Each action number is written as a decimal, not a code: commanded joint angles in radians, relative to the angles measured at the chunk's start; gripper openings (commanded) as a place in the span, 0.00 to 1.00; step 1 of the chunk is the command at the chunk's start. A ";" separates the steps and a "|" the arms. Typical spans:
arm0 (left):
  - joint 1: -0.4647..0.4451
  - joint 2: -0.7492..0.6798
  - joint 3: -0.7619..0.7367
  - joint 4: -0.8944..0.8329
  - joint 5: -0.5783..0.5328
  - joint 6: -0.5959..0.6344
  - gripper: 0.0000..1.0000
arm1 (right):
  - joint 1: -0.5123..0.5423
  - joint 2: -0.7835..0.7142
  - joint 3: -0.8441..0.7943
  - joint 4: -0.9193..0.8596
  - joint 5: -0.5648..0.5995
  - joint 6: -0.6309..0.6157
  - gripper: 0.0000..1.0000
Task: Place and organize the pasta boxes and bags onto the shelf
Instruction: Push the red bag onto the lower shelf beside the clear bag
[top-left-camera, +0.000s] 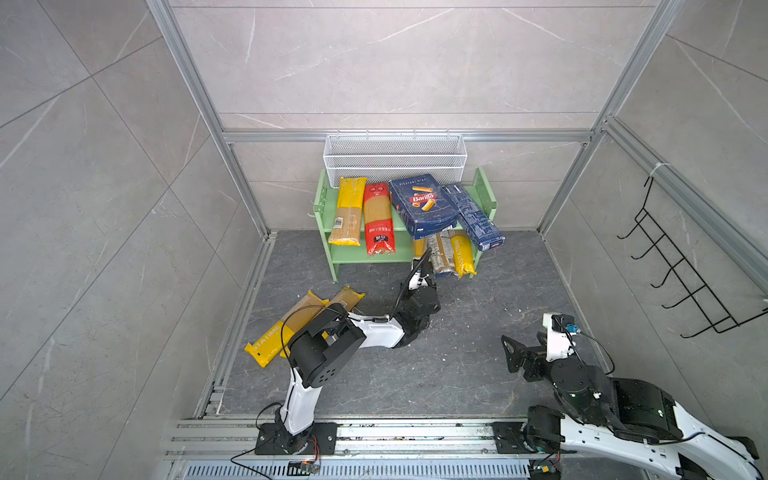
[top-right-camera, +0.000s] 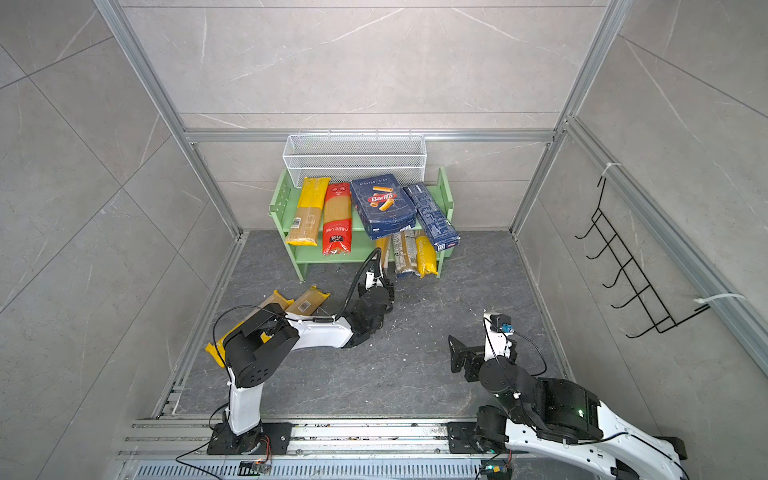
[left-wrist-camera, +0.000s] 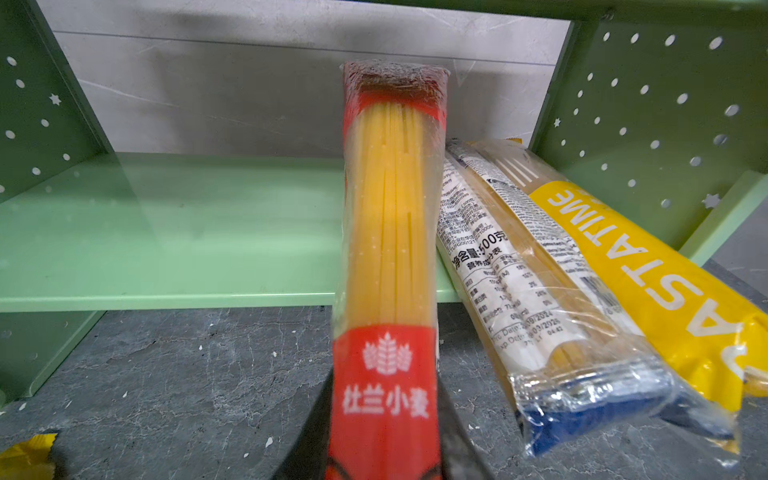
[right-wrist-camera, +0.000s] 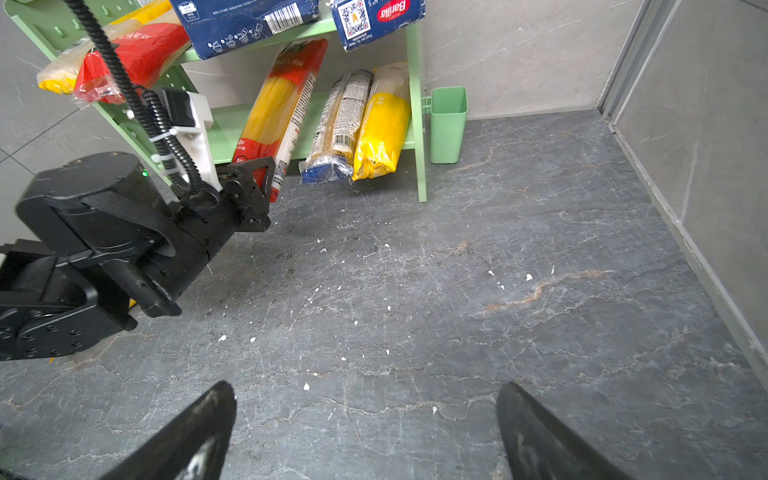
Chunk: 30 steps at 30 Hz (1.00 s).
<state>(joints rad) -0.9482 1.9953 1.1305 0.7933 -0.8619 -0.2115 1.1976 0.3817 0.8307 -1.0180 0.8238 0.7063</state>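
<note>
The left claw (left-wrist-camera: 384, 415) is clamping tight on the near end of a red packet (left-wrist-camera: 388, 216) of spaghetti, with the far end pointing into the lower tier of the green shelf (left-wrist-camera: 166, 232). The packet is hanging clear of the board and sitting just beside a clear packet (left-wrist-camera: 519, 266) and a yellow packet (left-wrist-camera: 648, 274), both of which are overhanging the front edge. The right claw (right-wrist-camera: 365, 386) is standing wide open and holding nothing, hovering over the floor (right-wrist-camera: 457, 291) well apart from the shelf. On the upper tier a wide box (top-left-camera: 424, 203) and a narrow box (top-left-camera: 473, 216) are lying askew, the narrow one jutting past the edge. 2 packets (top-left-camera: 272, 338) are waiting on the floor beside the left arm. In my judgement the red packet is behaving as a light, long load in slick film, with brittle strands inside; white crumbs (right-wrist-camera: 388, 308) are littering the floor. An end grip is leaving it levering, so a hold nearer the middle would be steadier.
</note>
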 joint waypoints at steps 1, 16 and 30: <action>0.006 -0.029 0.091 0.234 -0.057 0.027 0.00 | 0.005 -0.015 0.012 -0.016 0.017 0.002 1.00; 0.018 0.009 0.154 0.232 -0.051 0.046 0.22 | 0.005 -0.030 0.011 -0.015 0.014 0.004 1.00; 0.025 0.012 0.175 0.171 -0.020 0.034 0.61 | 0.005 -0.023 0.013 -0.019 0.021 0.004 1.00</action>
<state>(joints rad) -0.9264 2.0480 1.2842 0.9207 -0.8654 -0.1818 1.1976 0.3569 0.8307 -1.0214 0.8238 0.7063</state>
